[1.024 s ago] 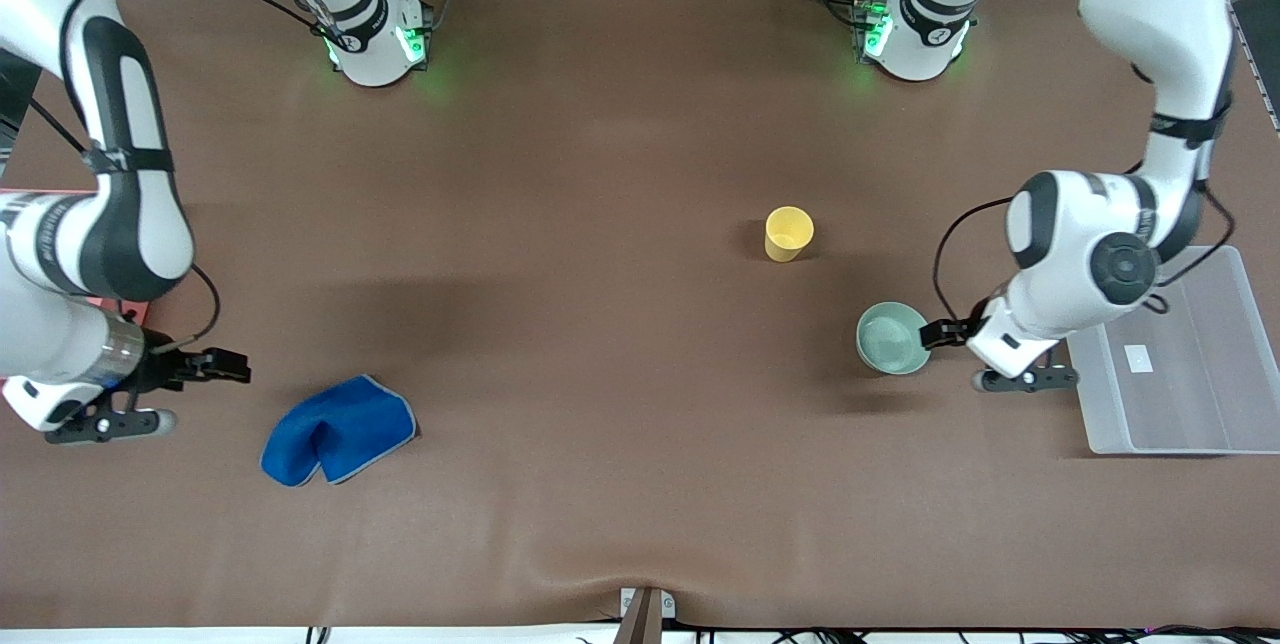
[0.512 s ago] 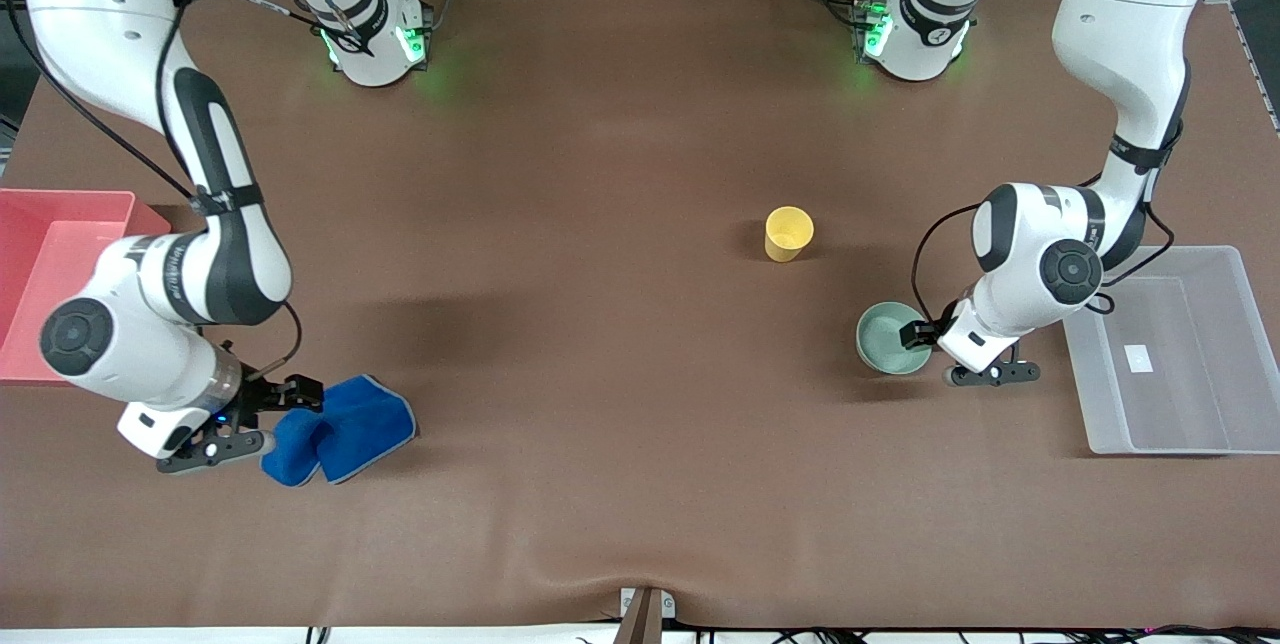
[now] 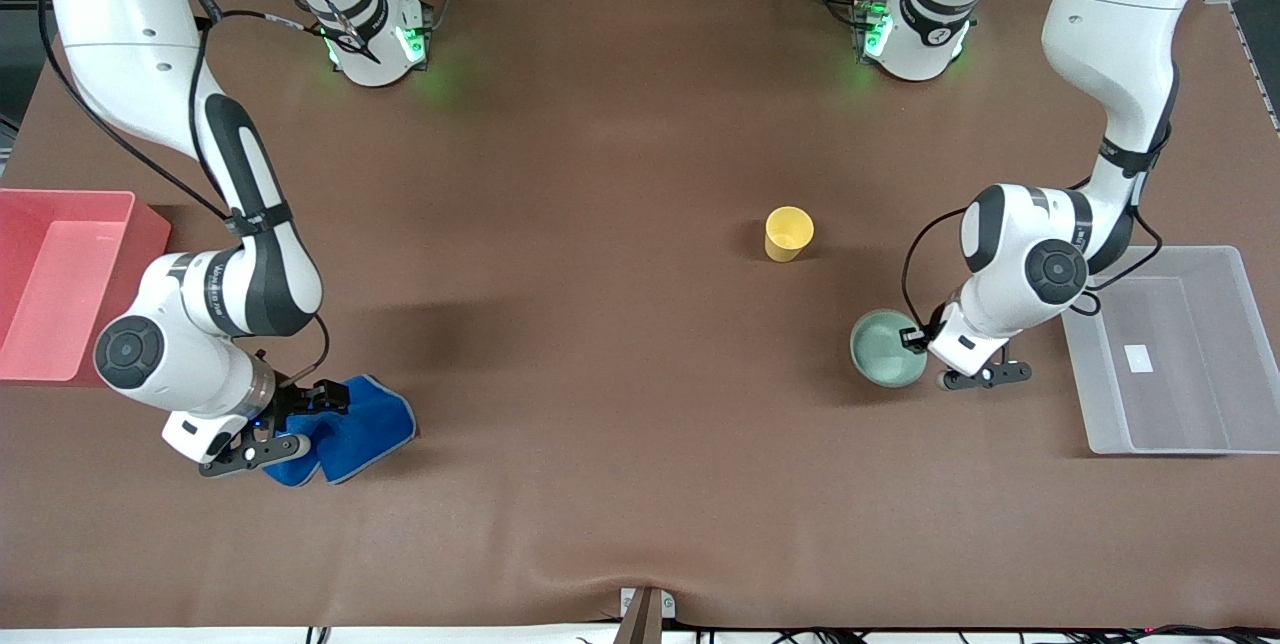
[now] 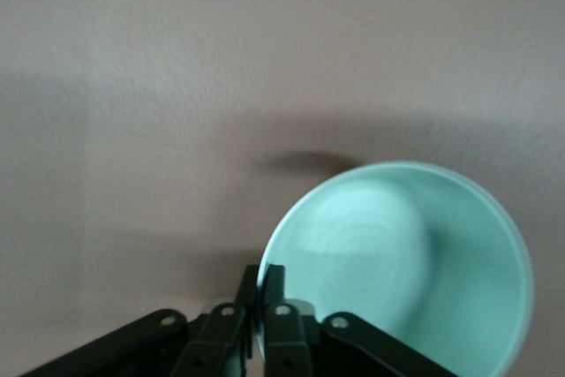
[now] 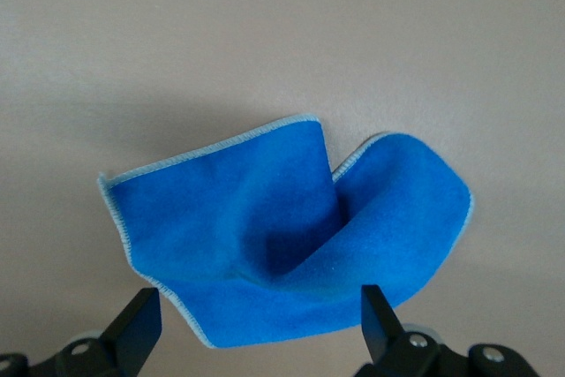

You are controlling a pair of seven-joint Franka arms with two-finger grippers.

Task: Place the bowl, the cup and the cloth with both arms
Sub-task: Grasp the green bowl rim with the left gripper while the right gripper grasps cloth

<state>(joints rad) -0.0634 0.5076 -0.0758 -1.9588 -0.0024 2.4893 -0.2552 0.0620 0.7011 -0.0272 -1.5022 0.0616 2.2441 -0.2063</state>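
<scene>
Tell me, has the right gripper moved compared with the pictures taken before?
Yes. The right gripper has travelled away from the pink bin and is now at the cloth, its fingers open on either side of the cloth's edge.

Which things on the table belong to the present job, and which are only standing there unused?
In the job:
bowl, its rim pinched by the left gripper
cloth, under the open right gripper
cup, untouched

Just there:
pink tray
clear bin
</scene>
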